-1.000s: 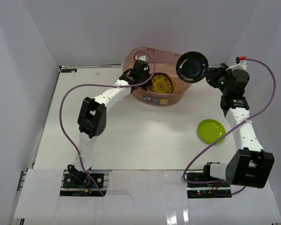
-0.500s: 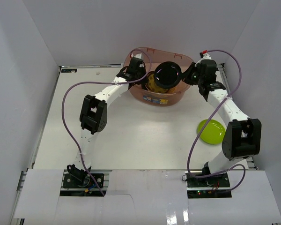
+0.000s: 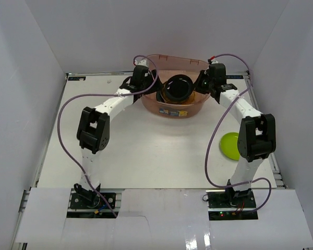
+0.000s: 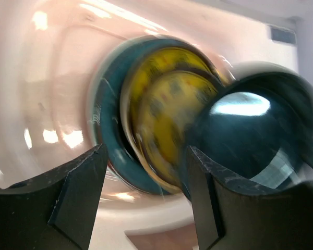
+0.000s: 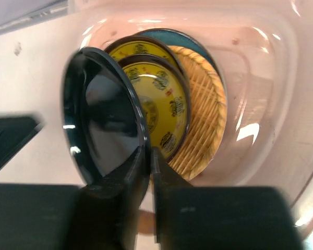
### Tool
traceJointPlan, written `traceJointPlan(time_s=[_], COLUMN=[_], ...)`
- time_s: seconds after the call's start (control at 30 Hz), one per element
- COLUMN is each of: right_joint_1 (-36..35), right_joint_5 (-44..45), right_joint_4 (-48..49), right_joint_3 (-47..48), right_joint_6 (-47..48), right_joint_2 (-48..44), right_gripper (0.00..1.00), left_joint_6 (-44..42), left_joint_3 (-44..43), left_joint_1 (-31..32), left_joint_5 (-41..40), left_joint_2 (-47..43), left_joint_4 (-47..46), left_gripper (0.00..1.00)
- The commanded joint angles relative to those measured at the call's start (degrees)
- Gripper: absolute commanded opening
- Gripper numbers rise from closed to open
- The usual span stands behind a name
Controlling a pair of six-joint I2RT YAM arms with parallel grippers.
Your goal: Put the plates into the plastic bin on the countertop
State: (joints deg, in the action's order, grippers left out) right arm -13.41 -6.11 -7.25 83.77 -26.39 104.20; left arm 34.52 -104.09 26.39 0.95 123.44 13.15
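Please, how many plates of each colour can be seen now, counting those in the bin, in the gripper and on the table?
Black plate: 1
Yellow-patterned plates: 2
Woven tan plate: 1
Blue-teal plate: 1
Lime green plate: 1
Total: 6 visible; more may lie hidden under the stack.

Left gripper (image 4: 146, 152), black plate (image 5: 101, 114) and right gripper (image 5: 148, 151) crowd into the plastic bin (image 3: 169, 108); open countertop (image 3: 146, 151) lies in front

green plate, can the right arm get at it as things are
Not just yet, likely: the right gripper is shut on a black plate over the bin. The green plate lies uncovered on the table beside that arm.
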Motion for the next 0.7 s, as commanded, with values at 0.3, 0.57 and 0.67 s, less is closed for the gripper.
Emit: traceJointPlan(time_s=[0.3, 0.57, 0.67], right_joint_1=[-0.57, 1.54, 3.29], right_joint_5=[-1.18, -1.28, -0.66], right_joint_4=[-2.69, -3.04, -2.95], right_joint_3=[9.05, 2.64, -1.31], right_joint_6=[3.8, 3.46, 2.14], right_joint_2=[-4.07, -21.1, -30.07], right_gripper=[0.79, 0.27, 0.08], left_joint_6=[4.23, 0.46, 0.63], left_joint_3=[38.17, 34.94, 30.29], left_joint_1=[19.22, 26.59, 31.42], left_joint_5=[-7.62, -13.78, -11.59], left_joint_2=[-33.44, -32.75, -28.18], left_joint_4=[-15.34, -15.96, -15.61], left_gripper=[0.7, 0.69, 0.69])
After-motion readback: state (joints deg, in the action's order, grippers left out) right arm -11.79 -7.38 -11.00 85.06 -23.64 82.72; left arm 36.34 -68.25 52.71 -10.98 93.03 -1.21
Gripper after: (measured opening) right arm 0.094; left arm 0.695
